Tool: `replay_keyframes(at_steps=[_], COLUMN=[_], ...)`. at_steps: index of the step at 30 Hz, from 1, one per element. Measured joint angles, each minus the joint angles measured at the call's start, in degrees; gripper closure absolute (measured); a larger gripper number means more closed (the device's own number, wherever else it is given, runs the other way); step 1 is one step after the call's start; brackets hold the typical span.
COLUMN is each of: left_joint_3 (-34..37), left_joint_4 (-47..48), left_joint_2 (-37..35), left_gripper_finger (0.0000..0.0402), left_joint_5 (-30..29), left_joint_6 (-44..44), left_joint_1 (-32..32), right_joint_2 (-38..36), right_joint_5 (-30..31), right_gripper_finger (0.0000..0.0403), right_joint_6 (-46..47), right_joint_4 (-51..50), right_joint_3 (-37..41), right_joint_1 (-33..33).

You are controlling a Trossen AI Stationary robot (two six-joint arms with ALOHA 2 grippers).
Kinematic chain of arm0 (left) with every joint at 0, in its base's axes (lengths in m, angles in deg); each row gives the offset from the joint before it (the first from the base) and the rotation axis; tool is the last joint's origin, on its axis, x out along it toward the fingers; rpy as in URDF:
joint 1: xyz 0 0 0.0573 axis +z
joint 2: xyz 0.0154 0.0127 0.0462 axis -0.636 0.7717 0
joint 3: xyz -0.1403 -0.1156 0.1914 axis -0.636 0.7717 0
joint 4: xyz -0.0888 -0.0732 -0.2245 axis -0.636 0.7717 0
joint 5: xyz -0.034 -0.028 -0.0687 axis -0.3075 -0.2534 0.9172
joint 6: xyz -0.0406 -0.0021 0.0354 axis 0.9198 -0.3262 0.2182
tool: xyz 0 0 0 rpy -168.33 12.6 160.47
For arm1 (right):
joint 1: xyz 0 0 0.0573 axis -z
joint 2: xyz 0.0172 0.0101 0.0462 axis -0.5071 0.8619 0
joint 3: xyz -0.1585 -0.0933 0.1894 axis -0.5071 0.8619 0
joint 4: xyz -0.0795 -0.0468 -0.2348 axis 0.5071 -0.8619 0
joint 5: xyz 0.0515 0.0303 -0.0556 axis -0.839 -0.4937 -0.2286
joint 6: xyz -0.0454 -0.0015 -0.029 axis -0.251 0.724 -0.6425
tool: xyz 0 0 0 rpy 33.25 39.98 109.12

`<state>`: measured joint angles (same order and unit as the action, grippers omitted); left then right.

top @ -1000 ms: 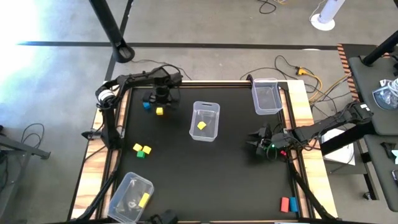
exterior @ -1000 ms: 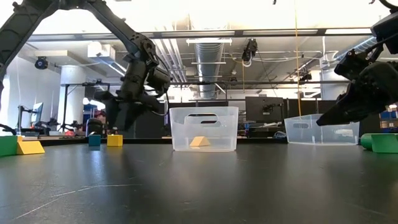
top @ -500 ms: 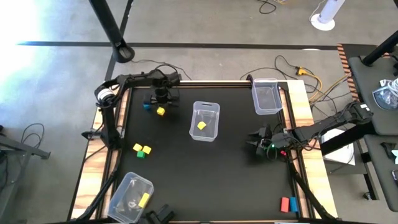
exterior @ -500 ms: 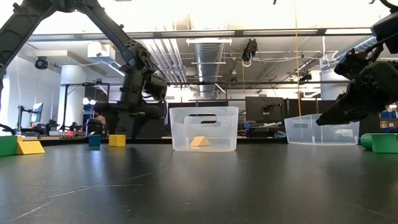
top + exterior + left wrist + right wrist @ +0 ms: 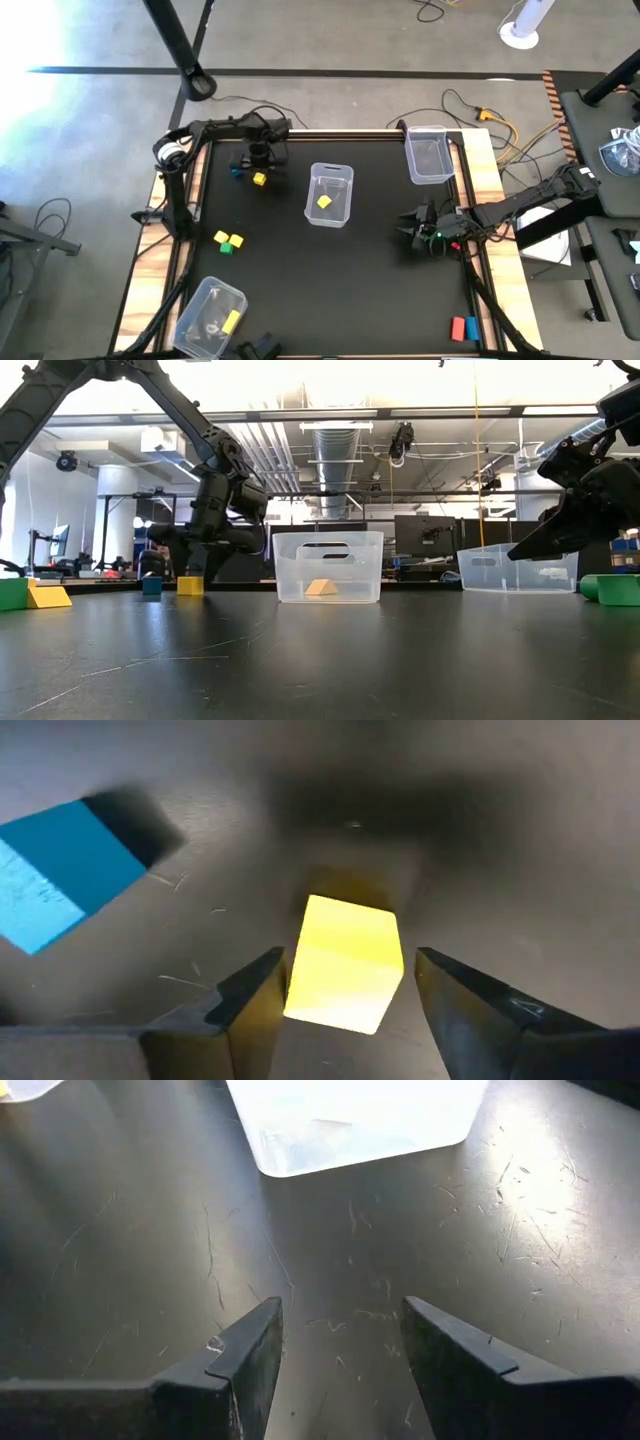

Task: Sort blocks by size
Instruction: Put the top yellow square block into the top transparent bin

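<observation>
- Left gripper (image 5: 345, 990) has dropped lower over the yellow cube (image 5: 343, 963) near the blue block, fingers spread either side.
- Pick-up step; next, close and lift.
- Right gripper (image 5: 340, 1345) waits at the right, fingers apart, holding nothing.

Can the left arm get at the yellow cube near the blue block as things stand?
Probably yes. The left gripper is open and already down over the yellow cube, one of its fingers on each side. The blue block lies apart to one side, and nothing shows between the fingers and the cube.
</observation>
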<state>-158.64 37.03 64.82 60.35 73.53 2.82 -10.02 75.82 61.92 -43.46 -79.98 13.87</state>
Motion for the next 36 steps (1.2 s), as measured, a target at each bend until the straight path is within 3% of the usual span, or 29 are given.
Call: replay_keyframes(at_steps=[9, 20, 24, 30, 36], left_joint_3=[0.17, 0.96, 1.03, 0.77, 0.11], left_joint_4=[-0.19, -0.4, 0.29, 7.72, 16.68], left_joint_2=[0.0, 0.02, -0.56, -5.74, -16.17], left_gripper_finger=[0.0181, 0.0285, 0.0285, 0.0285, 0.0285], left_joint_5=[-1.5, -2.93, -3.02, -4.86, -7.46], left_joint_6=[-0.16, 0.87, -0.16, -4.1, -0.44], left_joint_1=[-1.16, -1.25, -2.54, -8.2, -20.92], right_joint_2=[0.0, 0.0, 0.0, 0.0, 0.0], right_joint_5=[0.0, 0.0, 0.0, 0.0, 0.0], right_gripper_finger=[0.0209, 0.0209, 0.0209, 0.0209, 0.0209], right_joint_6=[-0.24, -0.2, -0.2, -0.2, -0.22], right_joint_4=[0.0, 0.0, 0.0, 0.0, 0.02], right_joint_3=[0.0, 0.0, 0.0, 0.0, 0.0], right_joint_1=[0.0, 0.0, 0.0, 0.0, 0.0])
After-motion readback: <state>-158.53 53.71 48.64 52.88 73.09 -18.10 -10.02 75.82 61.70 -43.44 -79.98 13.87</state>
